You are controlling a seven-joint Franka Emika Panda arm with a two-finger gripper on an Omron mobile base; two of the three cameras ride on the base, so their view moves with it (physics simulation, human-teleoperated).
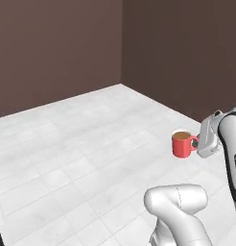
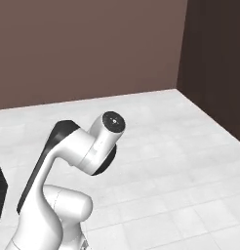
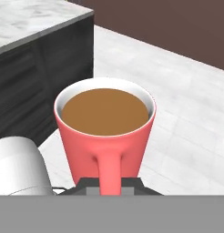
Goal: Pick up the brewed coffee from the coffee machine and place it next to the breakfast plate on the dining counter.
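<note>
Red and rigid, the brewed coffee [image 1: 183,144] hangs at the right of the left base view, upright above pale floor tiles. In the hand view, low centre, the gripper [image 3: 109,184] pinches its handle; brown liquid nearly brims, so tilting risks spilling.

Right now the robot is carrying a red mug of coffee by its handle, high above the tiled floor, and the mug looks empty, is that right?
Not quite. The red mug is not empty: the hand view shows brown coffee filling it nearly to the rim. The rest holds: the end effector has it by the handle above the tiled floor, as the left base view shows.
</note>
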